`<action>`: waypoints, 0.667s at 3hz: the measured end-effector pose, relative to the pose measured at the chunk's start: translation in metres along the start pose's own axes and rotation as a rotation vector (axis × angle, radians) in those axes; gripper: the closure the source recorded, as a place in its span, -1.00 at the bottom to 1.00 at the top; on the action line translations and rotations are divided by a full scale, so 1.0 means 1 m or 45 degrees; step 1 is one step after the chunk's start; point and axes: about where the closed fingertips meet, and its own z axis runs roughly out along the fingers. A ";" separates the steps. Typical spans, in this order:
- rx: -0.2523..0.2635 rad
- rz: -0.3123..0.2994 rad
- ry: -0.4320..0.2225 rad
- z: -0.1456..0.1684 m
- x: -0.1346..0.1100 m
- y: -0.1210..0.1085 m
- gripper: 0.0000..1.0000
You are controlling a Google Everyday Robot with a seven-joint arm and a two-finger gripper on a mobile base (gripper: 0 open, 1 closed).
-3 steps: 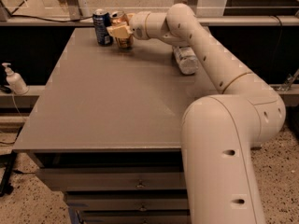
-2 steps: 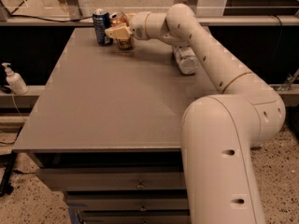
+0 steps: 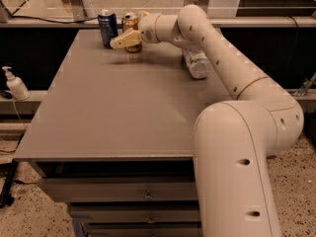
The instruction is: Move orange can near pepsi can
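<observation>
The orange can (image 3: 131, 23) stands upright at the table's far edge, just right of the dark blue pepsi can (image 3: 107, 27), with a narrow gap between them. My gripper (image 3: 133, 28) reaches in from the right and sits around the orange can. One finger (image 3: 123, 40) lies in front of the can's lower part and the other shows behind its top. The jaws look open, spread wider than the can. The can's lower front is hidden by the near finger.
A white plastic bottle (image 3: 196, 63) lies on its side on the table (image 3: 123, 112) under my arm, right of the cans. A hand-pump bottle (image 3: 16, 84) stands on a ledge at the left. A rail runs behind the table.
The near finger has dropped lower and toward the camera, away from the orange can, so the can's top and side show more. The pepsi can has not moved.
</observation>
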 end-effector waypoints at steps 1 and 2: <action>0.015 -0.002 0.004 -0.018 0.003 -0.004 -1.00; 0.030 -0.024 0.003 -0.058 0.003 -0.010 -1.00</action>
